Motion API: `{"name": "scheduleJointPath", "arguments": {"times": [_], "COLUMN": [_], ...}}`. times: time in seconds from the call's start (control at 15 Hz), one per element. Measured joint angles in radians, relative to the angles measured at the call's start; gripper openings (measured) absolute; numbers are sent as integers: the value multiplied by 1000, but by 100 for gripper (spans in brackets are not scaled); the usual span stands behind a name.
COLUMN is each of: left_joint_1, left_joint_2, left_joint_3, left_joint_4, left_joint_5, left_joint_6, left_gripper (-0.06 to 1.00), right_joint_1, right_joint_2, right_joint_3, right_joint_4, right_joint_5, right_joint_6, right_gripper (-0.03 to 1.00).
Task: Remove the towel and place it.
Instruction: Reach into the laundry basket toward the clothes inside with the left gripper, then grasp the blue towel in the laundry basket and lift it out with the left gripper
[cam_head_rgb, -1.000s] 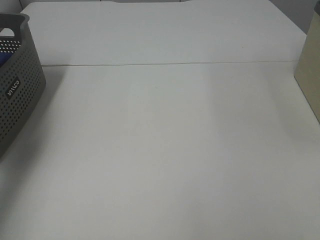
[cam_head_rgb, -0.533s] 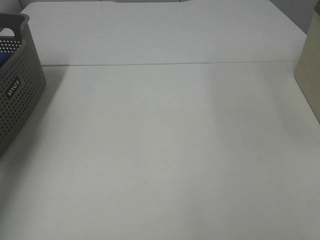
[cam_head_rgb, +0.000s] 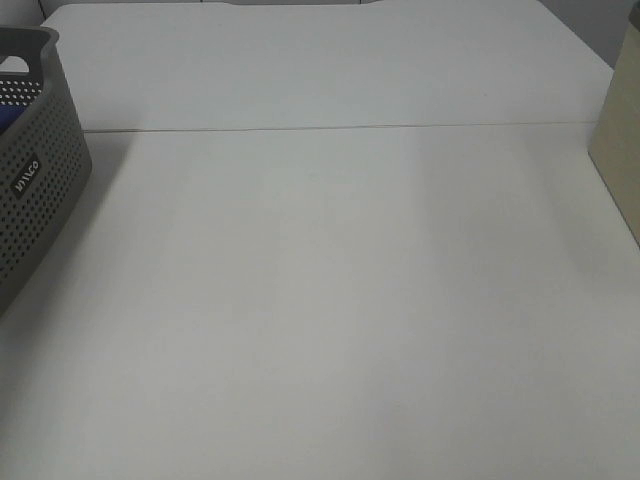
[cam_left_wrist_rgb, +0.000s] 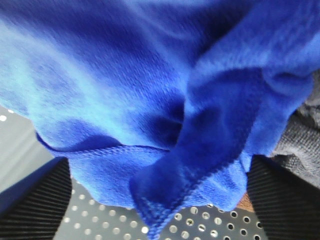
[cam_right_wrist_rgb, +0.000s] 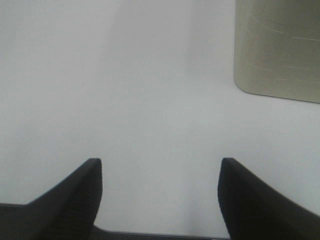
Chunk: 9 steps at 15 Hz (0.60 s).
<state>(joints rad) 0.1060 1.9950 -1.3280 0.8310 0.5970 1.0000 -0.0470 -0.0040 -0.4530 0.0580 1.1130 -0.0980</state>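
Left fingers (cam_left_wrist_rgb: 35, 205), set wide, straddle a fold of the blue towel (cam_left_wrist_rgb: 150, 100) in the grey basket (cam_head_rgb: 40, 190) (right fingers (cam_right_wrist_rgb: 75, 200) gape over bare surface (cam_right_wrist_rgb: 150, 75)); best to pinch deep before lifting.

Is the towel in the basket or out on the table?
In the basket: the towel lies bunched against the basket's perforated plastic; blue shows inside it from above.
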Motion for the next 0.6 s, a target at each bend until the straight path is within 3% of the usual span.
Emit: {"name": "scheduleJointPath", "arguments": {"times": [0.27, 0.47, 0.6], "left_joint_1": [7, 7, 7], "left_joint_2": [33, 49, 51], "left_joint_3": [-1, -1, -1], "left_joint_4": [11, 11, 11], "left_joint_5": [-31, -28, -23], "left_joint_6": [0, 0, 0], "left_gripper": [72, 69, 60], "right_joint_1": [0, 0, 0], "right_joint_2": [0, 0, 0], "right_joint_3": [0, 0, 0], "right_joint_4": [0, 0, 0], "right_joint_5": [0, 0, 0], "right_joint_6": [0, 0, 0], "right_gripper": [66, 66, 66]}}
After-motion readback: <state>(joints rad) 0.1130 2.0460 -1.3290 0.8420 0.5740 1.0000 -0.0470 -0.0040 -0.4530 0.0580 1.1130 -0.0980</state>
